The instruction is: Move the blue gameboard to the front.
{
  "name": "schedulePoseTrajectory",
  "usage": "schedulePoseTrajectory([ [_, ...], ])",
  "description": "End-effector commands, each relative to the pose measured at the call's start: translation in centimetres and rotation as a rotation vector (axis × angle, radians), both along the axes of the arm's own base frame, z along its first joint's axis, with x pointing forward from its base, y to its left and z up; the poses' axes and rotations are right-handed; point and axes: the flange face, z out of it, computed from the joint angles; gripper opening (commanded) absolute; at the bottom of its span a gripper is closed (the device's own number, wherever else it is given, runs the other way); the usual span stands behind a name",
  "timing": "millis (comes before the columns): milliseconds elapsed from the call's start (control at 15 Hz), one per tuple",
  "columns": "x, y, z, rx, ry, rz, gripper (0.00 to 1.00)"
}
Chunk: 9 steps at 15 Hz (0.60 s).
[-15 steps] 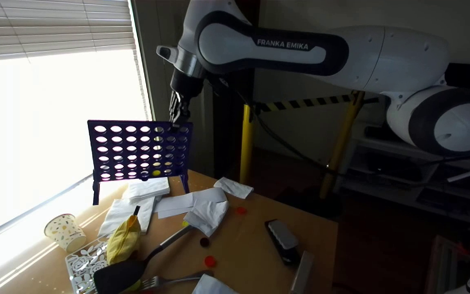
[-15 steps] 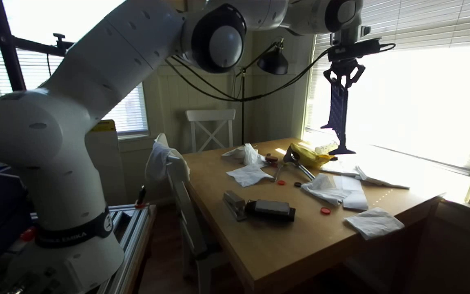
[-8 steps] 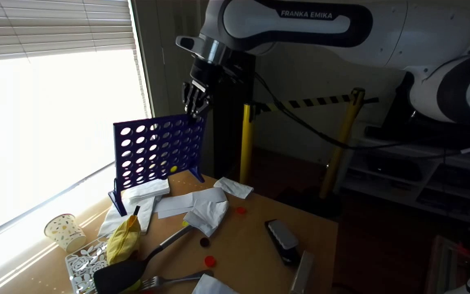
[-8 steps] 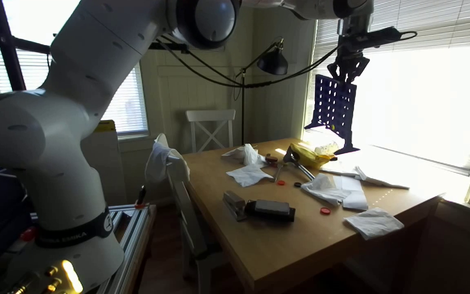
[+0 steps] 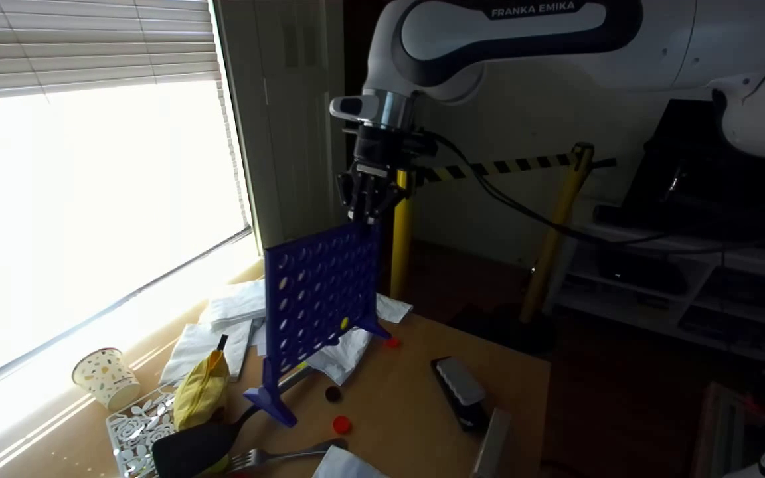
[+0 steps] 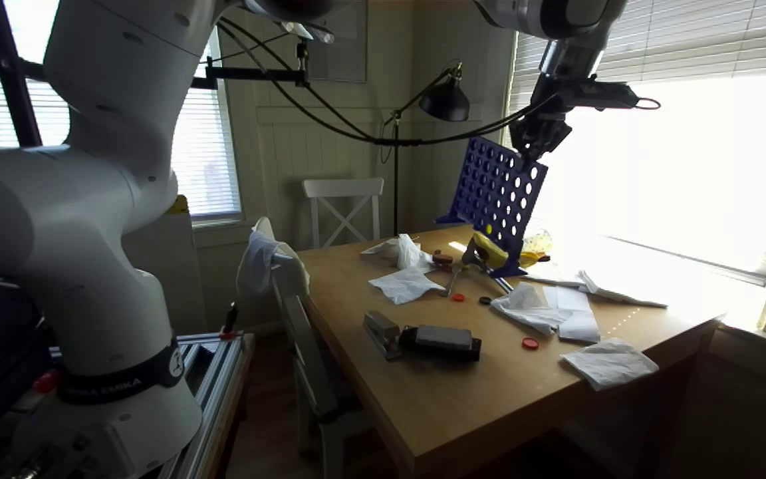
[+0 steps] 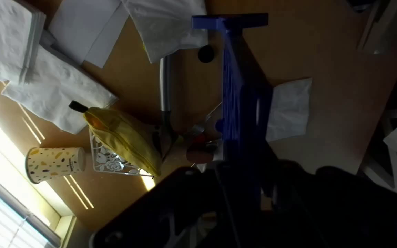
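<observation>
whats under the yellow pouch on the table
Part of a white openwork panel with a rose pattern sticks out from under the yellow pouch. How far the panel runs beneath, and whether anything else lies there, cannot be seen: the pouch covers it.

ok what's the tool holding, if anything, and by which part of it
The tool holds the blue gameboard by its top edge, near one end.

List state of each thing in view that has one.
Blue gameboard: held above table, yellow disc inside
Gripper: shut on gameboard's top edge
Paper cup: on its side
Tableside window blind: partly raised
Napkin stack: folded
Yellow pouch: open or shut unclear
Black lamp: lit or unlit unclear
</observation>
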Motion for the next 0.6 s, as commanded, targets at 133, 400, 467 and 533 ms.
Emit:
schedulePoseTrajectory([
  [133,-1.3,-1.4,-0.5,-0.03,0.02,0.006,0.18],
  [400,-1.9,-2.3,-0.8,-0.047,0.016,0.021,0.04],
  [467,-2.1,-3.0,-1.2,-0.059,0.024,0.031,0.04],
  [533,-2.3,-3.9,-1.6,-0.075,0.019,0.035,0.04],
])
